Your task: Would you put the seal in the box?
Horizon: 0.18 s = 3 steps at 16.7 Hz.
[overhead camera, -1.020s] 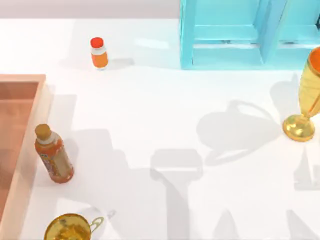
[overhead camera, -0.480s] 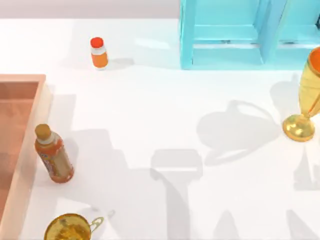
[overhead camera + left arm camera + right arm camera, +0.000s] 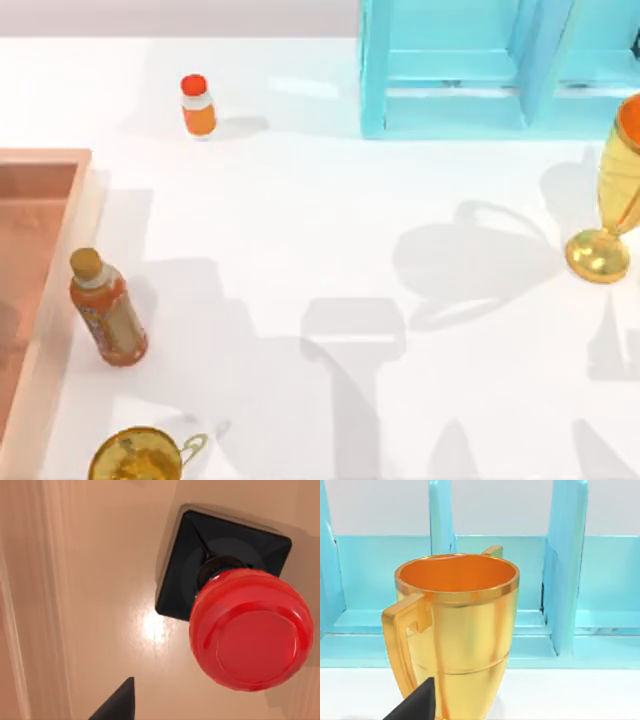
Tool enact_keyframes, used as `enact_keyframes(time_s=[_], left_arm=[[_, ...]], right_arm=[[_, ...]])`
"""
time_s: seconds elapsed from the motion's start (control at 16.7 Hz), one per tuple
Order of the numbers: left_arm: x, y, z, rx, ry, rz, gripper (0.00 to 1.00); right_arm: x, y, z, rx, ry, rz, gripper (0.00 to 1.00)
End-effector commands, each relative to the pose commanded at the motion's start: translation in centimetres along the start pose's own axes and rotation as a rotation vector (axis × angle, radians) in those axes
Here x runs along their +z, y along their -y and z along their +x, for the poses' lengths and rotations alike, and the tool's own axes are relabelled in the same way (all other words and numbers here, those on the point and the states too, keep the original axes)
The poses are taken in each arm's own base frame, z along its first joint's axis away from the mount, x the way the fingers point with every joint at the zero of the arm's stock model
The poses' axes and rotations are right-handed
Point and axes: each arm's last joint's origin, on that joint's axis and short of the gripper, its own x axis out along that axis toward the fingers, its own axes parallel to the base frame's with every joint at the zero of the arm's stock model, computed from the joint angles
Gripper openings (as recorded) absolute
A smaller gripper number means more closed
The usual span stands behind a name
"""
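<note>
1. Seal (image 3: 235, 615) stands upright on the box (image 3: 40, 230) floor; left gripper's hold cannot be told.
2. Tea bottle (image 3: 107, 308) stands beside the box's wall.
3. Right gripper faces a gold trophy (image 3: 455, 635), state unclear.

The middle of the table (image 3: 330, 230) lay open for you. A tall bottle (image 3: 108, 308) stood just beside the box (image 3: 60, 300) wall, a gold cup (image 3: 140, 458) near it. The blue shelf (image 3: 470, 70) and a gold trophy (image 3: 612, 200) crowded the right.
</note>
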Motion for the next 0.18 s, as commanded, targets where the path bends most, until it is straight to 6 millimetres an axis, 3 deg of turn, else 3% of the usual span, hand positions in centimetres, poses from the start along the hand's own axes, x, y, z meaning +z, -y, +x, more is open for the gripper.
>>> enact_keyframes(time_s=[0.18], left_arm=[[0.00,0.00,0.00,0.000,0.000,0.000,1.00]], right_arm=[[0.00,0.00,0.00,0.000,0.000,0.000,1.00]])
